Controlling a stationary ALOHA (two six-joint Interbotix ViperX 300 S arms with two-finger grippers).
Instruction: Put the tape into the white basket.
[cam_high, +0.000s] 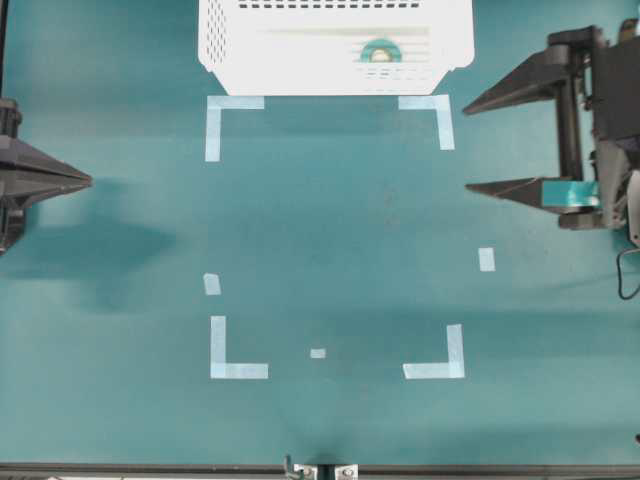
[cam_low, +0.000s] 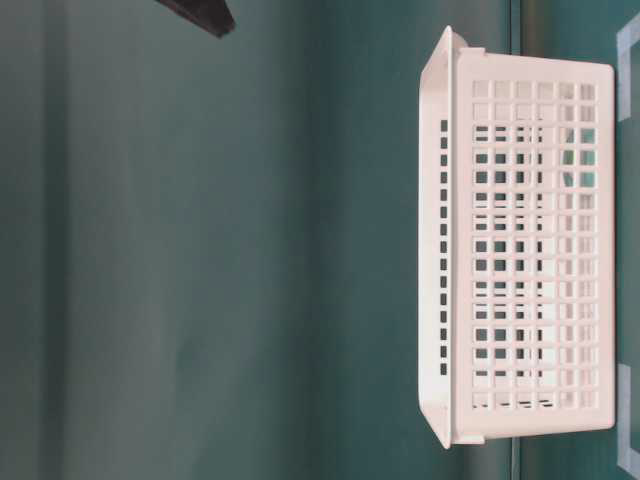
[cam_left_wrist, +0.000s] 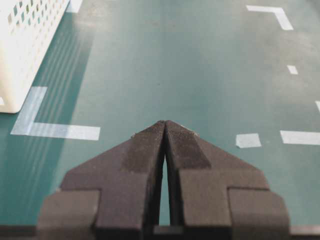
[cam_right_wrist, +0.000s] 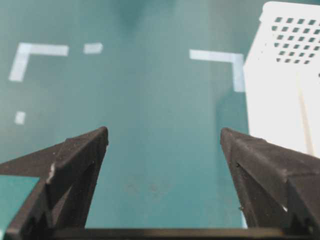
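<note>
Looks basically done: the small mint-teal tape roll (cam_high: 380, 50) sits inside the perforated white plastic basket (cam_high: 225, 45), well clear of the right gripper (cam_high: 466, 146)'s wide-spread, empty fingers. Left gripper (cam_left_wrist: 164, 125) pinched together.

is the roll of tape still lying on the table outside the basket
No. In the overhead view the tape lies inside the white basket, on its ribbed bottom near the right end.
</note>
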